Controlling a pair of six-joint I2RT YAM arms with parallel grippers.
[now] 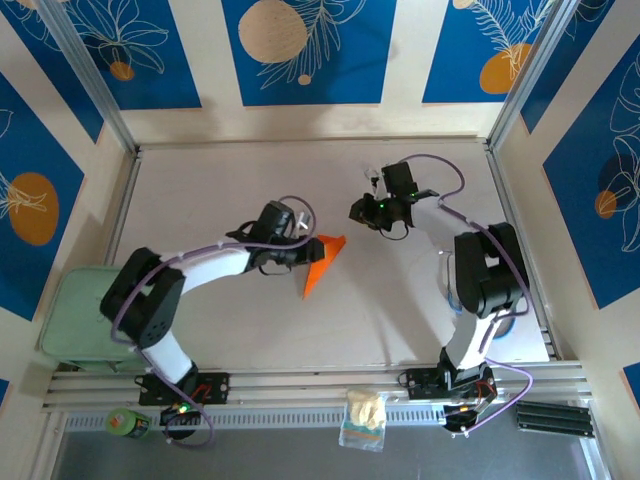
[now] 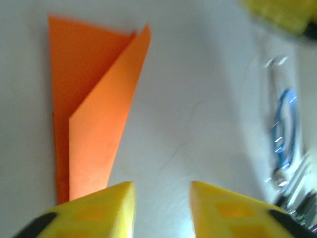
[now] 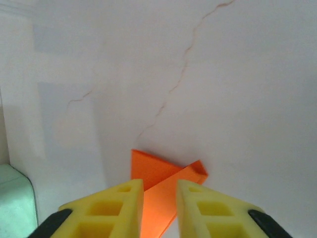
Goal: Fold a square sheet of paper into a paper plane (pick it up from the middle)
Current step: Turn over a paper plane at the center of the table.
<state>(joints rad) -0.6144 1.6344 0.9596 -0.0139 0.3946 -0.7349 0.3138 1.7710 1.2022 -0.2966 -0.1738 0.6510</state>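
The square sheet of paper (image 1: 323, 262) is bright orange and folded into a narrow pointed shape with one flap raised, lying on the pale table (image 1: 250, 170). My left gripper (image 1: 304, 251) sits at its left edge. In the left wrist view the paper (image 2: 99, 109) lies ahead and to the left, and the left gripper (image 2: 162, 191) is open over bare table, its left fingertip (image 2: 99, 208) overlapping the paper's near end. My right gripper (image 1: 360, 212) hovers up and to the right of the paper, apart from it. The right gripper (image 3: 160, 191) is open, and the paper (image 3: 153, 171) shows through the gap.
A pale green bin (image 1: 75, 315) stands off the table's left edge beside the left arm. A clear bag (image 1: 363, 418) and a green roll (image 1: 125, 422) lie on the near rail. Metal frame posts (image 1: 90, 75) flank the table. A blurred shiny blue-and-metal object (image 2: 282, 134) lies to the right.
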